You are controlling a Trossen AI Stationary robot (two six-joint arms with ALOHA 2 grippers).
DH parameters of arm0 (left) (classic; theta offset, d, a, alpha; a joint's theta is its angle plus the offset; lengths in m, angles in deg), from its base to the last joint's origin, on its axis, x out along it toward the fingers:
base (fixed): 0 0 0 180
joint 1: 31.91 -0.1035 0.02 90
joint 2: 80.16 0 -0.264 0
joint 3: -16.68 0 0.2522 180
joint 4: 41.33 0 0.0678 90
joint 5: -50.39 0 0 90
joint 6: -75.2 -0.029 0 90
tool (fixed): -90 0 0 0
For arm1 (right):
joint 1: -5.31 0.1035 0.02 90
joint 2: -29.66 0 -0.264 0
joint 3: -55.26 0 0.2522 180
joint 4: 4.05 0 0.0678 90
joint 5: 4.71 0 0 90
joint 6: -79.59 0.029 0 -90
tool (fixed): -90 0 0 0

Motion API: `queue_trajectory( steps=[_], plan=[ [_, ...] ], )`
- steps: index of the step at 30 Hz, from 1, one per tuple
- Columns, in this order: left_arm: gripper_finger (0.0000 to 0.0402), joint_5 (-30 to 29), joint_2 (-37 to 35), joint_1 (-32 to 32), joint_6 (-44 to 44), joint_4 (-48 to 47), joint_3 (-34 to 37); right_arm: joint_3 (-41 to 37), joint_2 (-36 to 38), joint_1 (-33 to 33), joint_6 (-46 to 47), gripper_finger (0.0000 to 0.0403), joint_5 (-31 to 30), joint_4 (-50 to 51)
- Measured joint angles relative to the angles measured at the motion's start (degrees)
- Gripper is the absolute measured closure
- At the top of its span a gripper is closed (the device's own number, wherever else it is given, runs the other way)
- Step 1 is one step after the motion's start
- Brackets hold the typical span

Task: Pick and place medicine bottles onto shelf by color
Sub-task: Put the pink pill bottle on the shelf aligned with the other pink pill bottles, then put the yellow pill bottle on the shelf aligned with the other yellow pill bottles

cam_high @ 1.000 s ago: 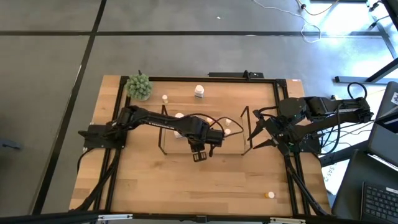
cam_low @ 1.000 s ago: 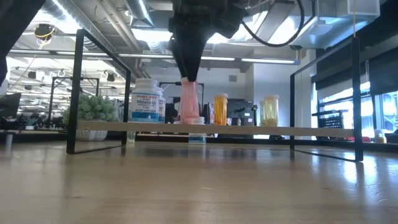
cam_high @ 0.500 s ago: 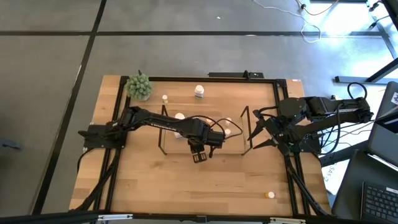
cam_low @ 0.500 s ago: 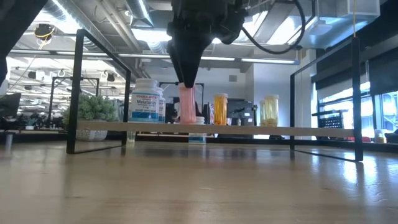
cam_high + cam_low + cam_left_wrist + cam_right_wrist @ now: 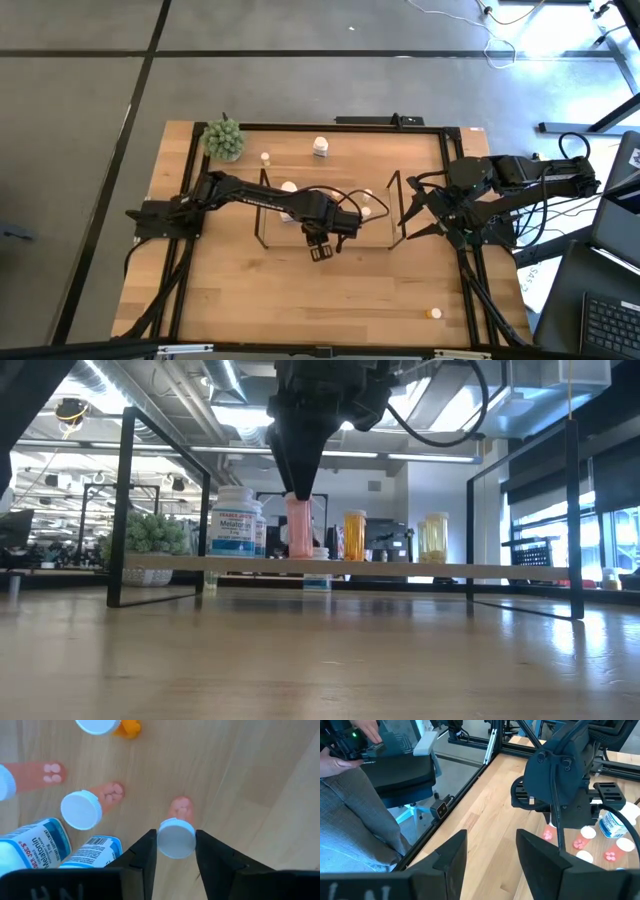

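Left gripper, jaws grasping a pink bottle upright on the shelf; right gripper, jaws released, beside shelf.

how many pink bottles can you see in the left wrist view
3. One pink bottle stands between the left gripper jaws. A second stands beside the melatonin bottles. A third sits at the picture's edge. More may be hidden outside the frame.
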Motion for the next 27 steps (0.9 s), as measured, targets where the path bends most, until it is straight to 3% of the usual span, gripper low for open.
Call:
queue_trajectory(
  steps=[8, 15, 27],
  plan=[
    [0.0249, -6.9, 0.0, 1.6, 1.3, -0.7, 0.0, 0.0, 0.0, 0.0, 0.1, 0.023, 0.0, 0.0],
    [0.0207, -2.6, 0.0, 1.2, 1.7, -2.3, 0.0, 0.0, 0.0, 0.0, 0.1, 0.023, 0.0, 0.0],
    [0.0202, -0.5, -0.8, 1.1, 3.5, -3.1, 0.0, 0.0, 0.0, 0.0, 0.1, 0.023, 0.0, 0.0]
  ],
)
